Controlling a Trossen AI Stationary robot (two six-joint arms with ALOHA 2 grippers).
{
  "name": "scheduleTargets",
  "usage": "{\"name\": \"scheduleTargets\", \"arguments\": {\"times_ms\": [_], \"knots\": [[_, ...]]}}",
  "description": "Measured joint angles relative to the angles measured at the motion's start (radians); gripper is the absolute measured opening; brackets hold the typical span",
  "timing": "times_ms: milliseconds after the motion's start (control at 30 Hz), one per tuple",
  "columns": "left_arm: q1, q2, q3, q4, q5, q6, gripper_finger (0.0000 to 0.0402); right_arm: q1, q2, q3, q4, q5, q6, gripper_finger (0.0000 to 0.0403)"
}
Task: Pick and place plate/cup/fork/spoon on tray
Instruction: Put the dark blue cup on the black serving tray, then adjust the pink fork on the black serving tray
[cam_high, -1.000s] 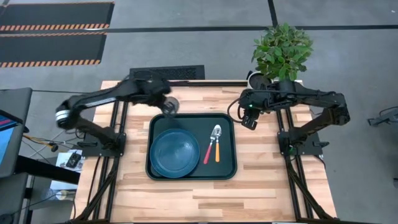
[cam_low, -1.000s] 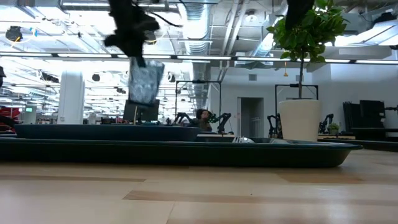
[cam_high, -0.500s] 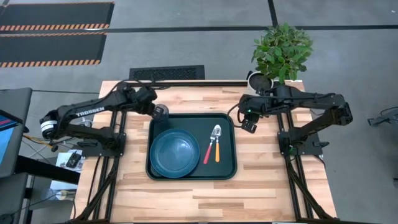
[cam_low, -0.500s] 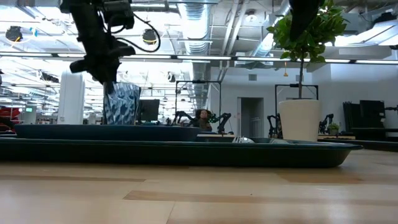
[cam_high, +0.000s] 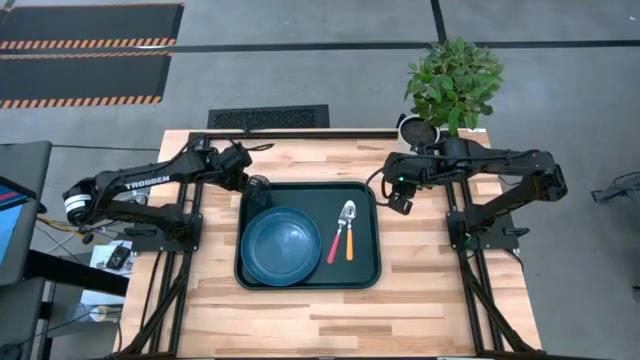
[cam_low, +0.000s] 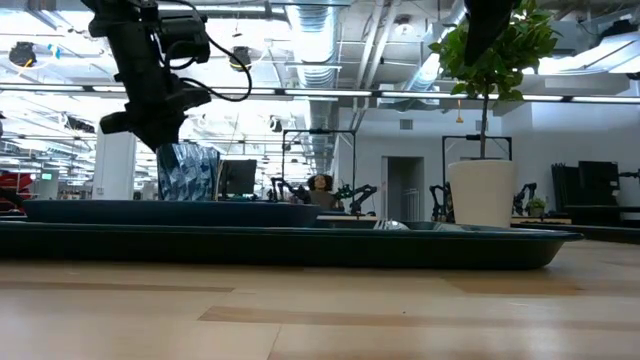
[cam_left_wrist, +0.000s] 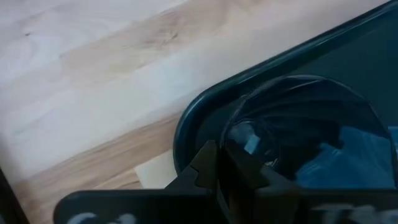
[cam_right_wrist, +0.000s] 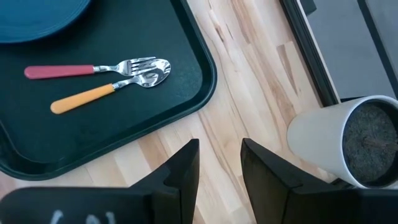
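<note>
Grey cup, its base hidden behind the tray rim in the low view, sits at the tray's upper-left corner clamped in the left gripper, beside plate, while the right gripper, fingers parted and empty, hangs right of it near a potted plant.

You see a big dark green tray lying flat on the wood table. A round blue plate sits flat inside it. Beside the plate lie a fork with a pink-red handle and a spoon with an orange handle, heads touching. A small dark see-through cup stands upright at the tray's back corner, near the plate.
</note>
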Motion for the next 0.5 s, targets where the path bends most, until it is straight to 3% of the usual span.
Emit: {"name": "scheduleTargets", "arguments": {"times_ms": [200, 500], "knots": [[0.000, 0.004, -0.005, -0.012, 0.007, -0.013, 0.0030, 0.000, 0.000, 0.000, -0.003, -0.001, 0.005, 0.0144], [0.000, 0.004, 0.030, -0.020, 0.000, -0.013, 0.0119, 0.000, 0.000, 0.000, -0.004, -0.001, 0.008, 0.0147]]}}
